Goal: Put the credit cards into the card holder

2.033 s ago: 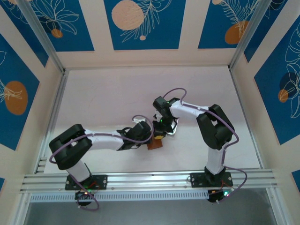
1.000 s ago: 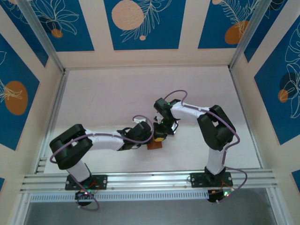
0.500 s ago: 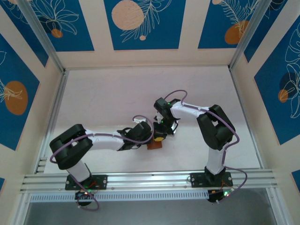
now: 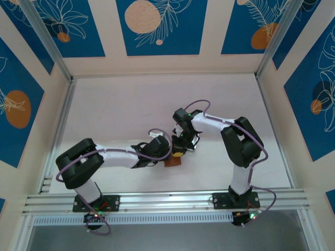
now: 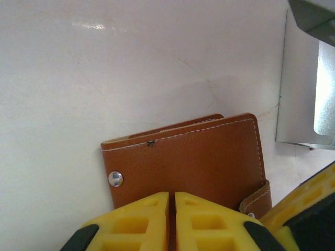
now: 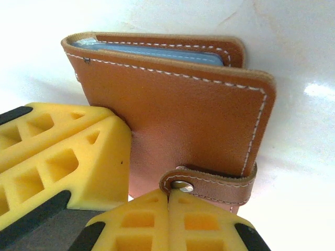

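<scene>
the white table (image 4: 120, 115) carries the whole job. both arms reach in from the near edge and meet mid-table, the left arm (image 4: 104, 157) low and stretched, the right arm (image 4: 235, 141) folded over from the far side.

between their wrists sits the card holder (image 5: 199, 157), a brown leather wallet folded shut, just beside a flat silvery-grey piece (image 5: 301, 94) lying on the table to its right in the left wrist view.

the left gripper (image 5: 171, 201) has its yellow fingers drawn almost together, with the holder's near edge pinched in the slit between them. the right gripper (image 6: 168, 204) is fully closed, its tips right under the snap strap (image 6: 214, 183). whether it actually nips the strap or only touches it, you cannot tell from here.

pale blue card edges (image 6: 157, 52) show inside the fold, so at least part of the load looks to be in.

expect the holder to be light and to slide easily on this smooth table. the leather is supple, stiffened by the cards within, so it will flex at the spine and spring open a little if released. take hold on the stitched border or the folded spine, where the leather is doubled. avoid the strap alone, which is thin and would just bend. the small metal snap button (image 6: 181, 184) needs a squared, firm press.
</scene>
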Robot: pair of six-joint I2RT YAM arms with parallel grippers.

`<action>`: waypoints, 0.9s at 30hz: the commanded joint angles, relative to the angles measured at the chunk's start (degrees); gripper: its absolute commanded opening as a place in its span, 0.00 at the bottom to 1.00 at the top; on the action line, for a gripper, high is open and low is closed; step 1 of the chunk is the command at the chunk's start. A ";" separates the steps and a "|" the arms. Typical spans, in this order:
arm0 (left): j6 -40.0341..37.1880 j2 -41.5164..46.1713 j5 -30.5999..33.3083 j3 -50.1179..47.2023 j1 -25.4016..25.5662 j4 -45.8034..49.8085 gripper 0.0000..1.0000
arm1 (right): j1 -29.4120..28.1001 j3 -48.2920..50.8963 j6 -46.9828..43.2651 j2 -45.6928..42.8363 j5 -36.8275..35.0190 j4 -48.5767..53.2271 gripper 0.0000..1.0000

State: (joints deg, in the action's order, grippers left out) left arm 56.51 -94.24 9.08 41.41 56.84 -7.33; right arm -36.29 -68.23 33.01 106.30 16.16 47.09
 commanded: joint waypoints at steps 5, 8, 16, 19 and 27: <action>-0.40 -3.77 -0.81 -1.11 0.91 3.66 0.10 | -0.36 -0.54 0.56 1.57 2.34 -0.38 0.00; -0.36 -3.85 -0.82 -1.10 0.91 3.70 0.10 | -0.58 -0.09 0.65 2.35 2.57 -0.86 0.00; -0.40 -4.03 -0.91 -1.21 0.91 3.44 0.10 | -0.63 -0.05 1.08 4.71 1.55 -1.12 0.00; -0.43 -3.94 -0.82 -1.20 0.91 3.60 0.10 | -0.39 -0.63 1.17 5.96 -0.05 -0.29 0.00; -0.76 -4.16 -0.80 -0.82 0.90 4.02 0.10 | -0.43 -0.30 1.39 8.17 0.16 -1.70 0.00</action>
State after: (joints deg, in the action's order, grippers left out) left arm 56.51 -94.30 9.15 41.41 56.88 -7.38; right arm -35.94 -70.15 33.50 109.97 18.28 48.88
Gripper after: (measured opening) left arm 0.104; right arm 0.050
